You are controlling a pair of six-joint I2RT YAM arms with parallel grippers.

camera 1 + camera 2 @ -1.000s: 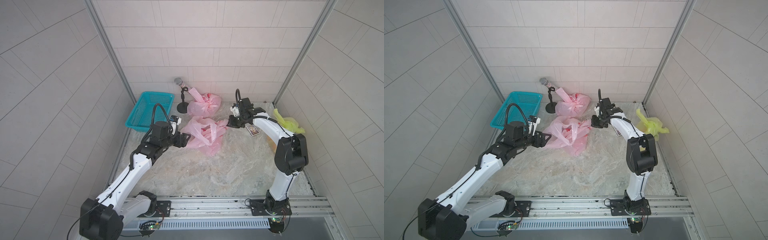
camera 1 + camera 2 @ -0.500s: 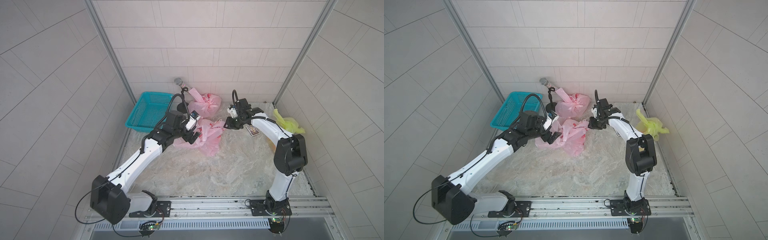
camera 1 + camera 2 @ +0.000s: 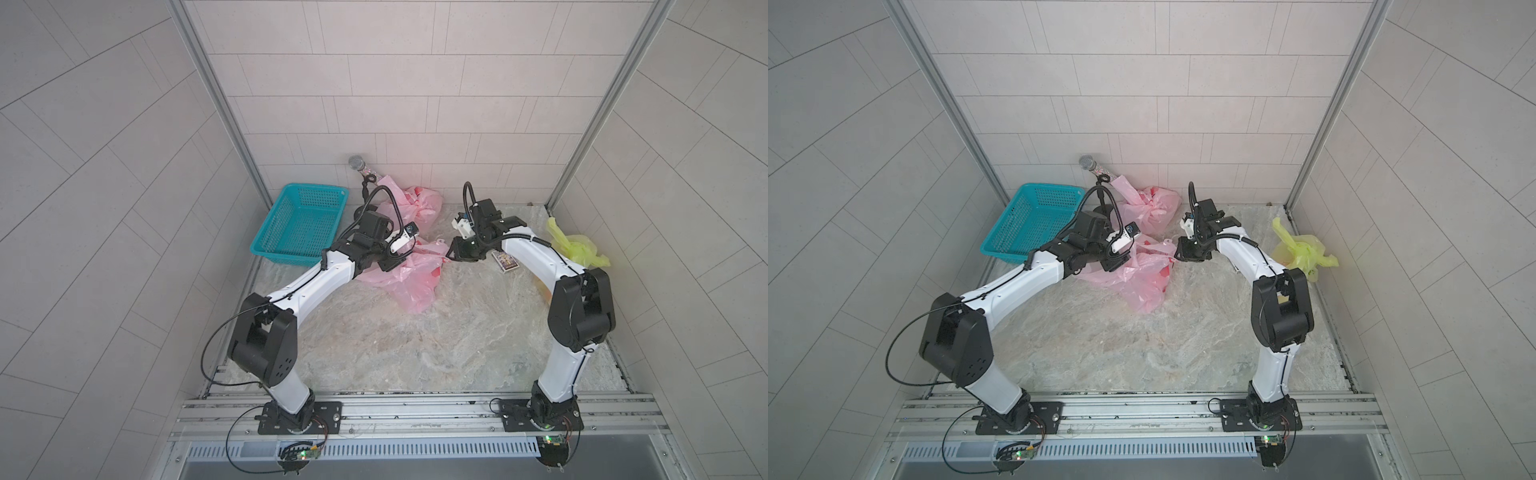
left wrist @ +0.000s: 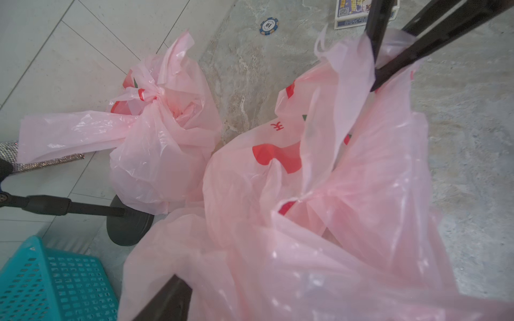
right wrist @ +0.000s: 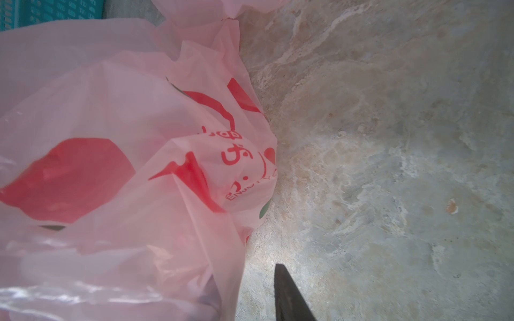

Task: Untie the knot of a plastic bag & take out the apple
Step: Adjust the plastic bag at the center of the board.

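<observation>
Marbled tabletop (image 3: 395, 345): front pink bag (image 3: 415, 286), teal basket (image 3: 303, 226) (far corner), yellow bag (image 3: 577, 249).

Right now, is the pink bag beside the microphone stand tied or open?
Tied: the back pink bag has a tight knot on top.

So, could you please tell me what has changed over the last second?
The left gripper swung from beside the near pink bag to above it, its arm folding in; whether it grips plastic is unclear. The right gripper kept hold of that bag's handle. The rear pink bag, teal basket and yellow bag stayed put.
</observation>
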